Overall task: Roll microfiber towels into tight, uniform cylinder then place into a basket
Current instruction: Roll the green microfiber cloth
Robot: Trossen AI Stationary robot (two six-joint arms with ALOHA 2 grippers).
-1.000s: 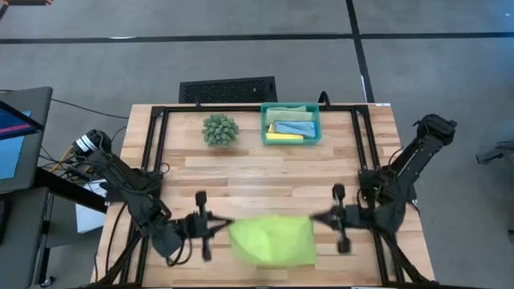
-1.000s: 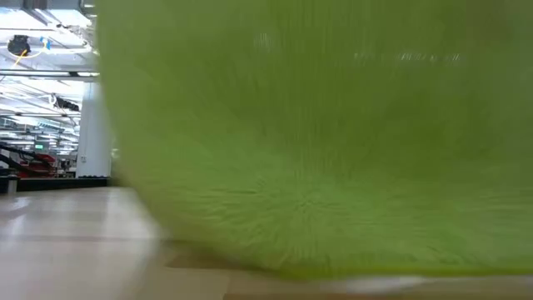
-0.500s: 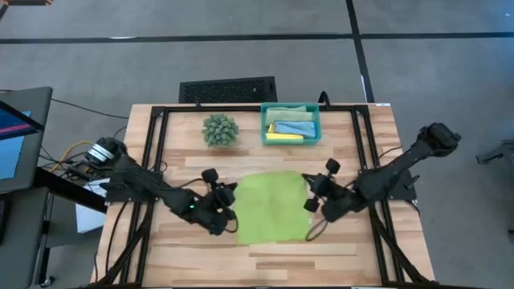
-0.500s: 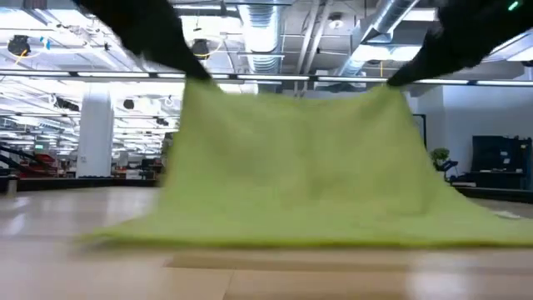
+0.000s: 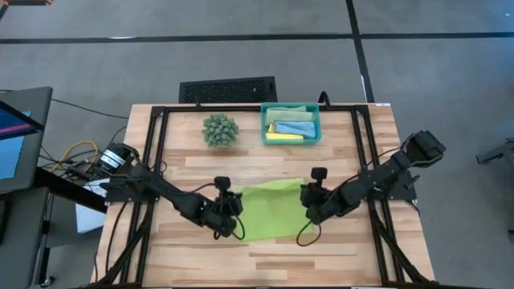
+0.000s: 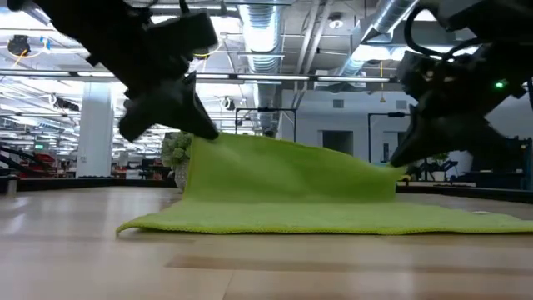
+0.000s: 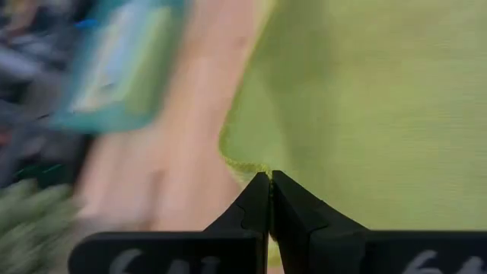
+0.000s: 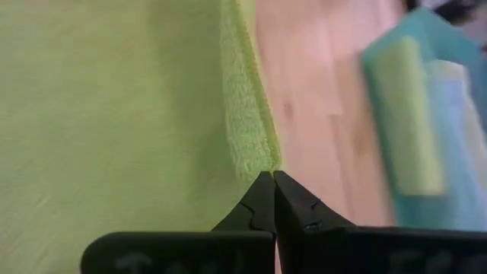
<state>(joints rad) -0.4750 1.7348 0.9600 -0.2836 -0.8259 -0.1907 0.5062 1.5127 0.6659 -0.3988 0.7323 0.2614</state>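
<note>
Wooden table (image 5: 337,156), lime towel (image 5: 273,210) pinched by left gripper (image 5: 234,215), right gripper (image 5: 309,202), hall behind

Your wooden table (image 5: 201,265) carries a lime green towel (image 5: 273,213), teal basket (image 5: 290,137) and plant ball (image 5: 220,129).

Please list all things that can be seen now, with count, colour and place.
lime towel: 1, lime green, table middle, far edge lifted
basket: 1, teal, table's far edge, holding rolled towels
plant ball: 1, green, left of basket
grille: 1, black, floor behind table
table: 1, light wood
left claw: 1, dark, shut on lime towel's left far corner
right claw: 1, dark, shut on its right far corner
</note>
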